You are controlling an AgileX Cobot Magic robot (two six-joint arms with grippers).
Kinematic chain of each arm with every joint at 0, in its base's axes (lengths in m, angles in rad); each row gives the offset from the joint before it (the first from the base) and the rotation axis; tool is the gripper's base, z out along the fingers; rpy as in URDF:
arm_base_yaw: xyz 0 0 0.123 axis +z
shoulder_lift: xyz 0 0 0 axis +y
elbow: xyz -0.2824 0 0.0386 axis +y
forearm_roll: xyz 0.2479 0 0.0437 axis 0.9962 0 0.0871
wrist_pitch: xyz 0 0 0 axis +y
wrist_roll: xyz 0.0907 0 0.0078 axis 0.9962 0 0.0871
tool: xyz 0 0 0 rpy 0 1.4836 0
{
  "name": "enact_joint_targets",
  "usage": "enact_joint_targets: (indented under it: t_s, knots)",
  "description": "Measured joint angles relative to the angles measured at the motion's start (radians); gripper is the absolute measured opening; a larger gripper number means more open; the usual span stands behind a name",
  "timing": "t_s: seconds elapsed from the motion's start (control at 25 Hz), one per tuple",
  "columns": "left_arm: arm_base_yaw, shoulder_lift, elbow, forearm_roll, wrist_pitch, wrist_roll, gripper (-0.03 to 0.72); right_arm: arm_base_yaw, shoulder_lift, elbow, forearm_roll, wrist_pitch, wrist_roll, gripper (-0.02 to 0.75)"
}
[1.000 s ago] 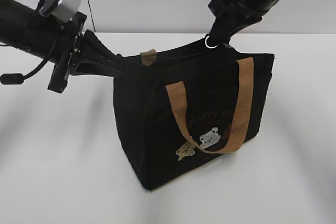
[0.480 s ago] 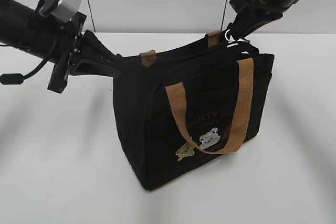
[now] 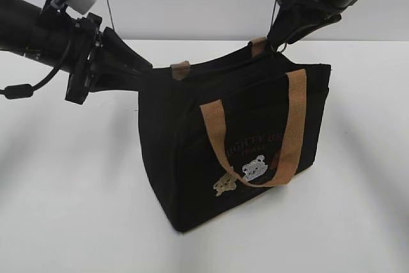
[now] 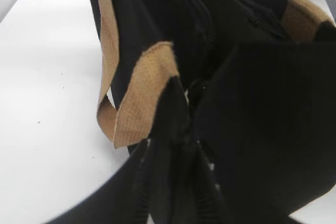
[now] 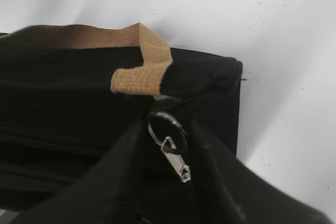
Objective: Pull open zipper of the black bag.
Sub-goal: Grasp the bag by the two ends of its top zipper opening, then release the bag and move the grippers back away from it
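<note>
The black bag (image 3: 192,158) stands on the white table, its top spread between both arms. My left gripper (image 3: 142,68) is at the bag's left top corner next to a tan tab (image 3: 181,68). In the left wrist view the left gripper (image 4: 176,142) has its fingers apart, with a loose fold of black fabric between them. My right gripper (image 3: 276,38) is over the right end by the other tan tab (image 3: 259,45). Its jaws stand apart, and the silver pull tab (image 5: 176,161) on its ring (image 5: 167,129) hangs free in the gap. The zipper (image 4: 257,22) runs along the top.
Bare white table (image 3: 70,209) lies all round the bag. A tan handle (image 3: 217,132) loops down the bag's front over the bear patches (image 3: 252,171). The wall stands behind the table's far edge.
The right gripper carried the ring rightward along the bag's top, then its jaws parted and the tab hangs loose. The left jaws parted too and that arm kept its height. The bag's top is still up.
</note>
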Motion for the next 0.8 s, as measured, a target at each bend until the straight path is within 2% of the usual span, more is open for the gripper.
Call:
enact_joint_targets:
  t_s: [0.08,0.16,0.32,0.44,0.56,0.68,0.72,0.8]
  knots:
    - [0.000,-0.010,0.000,-0.004,-0.018,-0.046,0.356,0.000,-0.010,0.000,0.011,0.001,-0.005,0.348]
    - [0.000,-0.035,0.000,-0.009,-0.050,-0.102,0.435,0.000,-0.031,0.000,0.013,0.001,-0.006,0.393]
    - [0.000,-0.118,0.000,-0.001,-0.133,-0.249,0.483,-0.002,-0.100,0.000,0.010,-0.001,-0.007,0.414]
    - [0.000,-0.197,0.000,0.062,-0.187,-0.390,0.489,-0.002,-0.152,0.000,-0.026,-0.001,-0.008,0.419]
    - [0.000,-0.272,0.000,0.207,-0.269,-0.612,0.489,-0.002,-0.192,0.000,-0.130,0.014,-0.009,0.419]
    - [0.000,-0.337,0.000,0.447,-0.302,-0.913,0.489,-0.002,-0.226,0.000,-0.259,0.057,0.020,0.419]
    - [0.000,-0.357,0.000,0.539,-0.304,-1.072,0.489,-0.002,-0.236,0.000,-0.298,0.072,0.043,0.419]
    - [0.000,-0.398,0.000,0.708,-0.296,-1.315,0.489,-0.002,-0.259,0.000,-0.387,0.096,0.098,0.419]
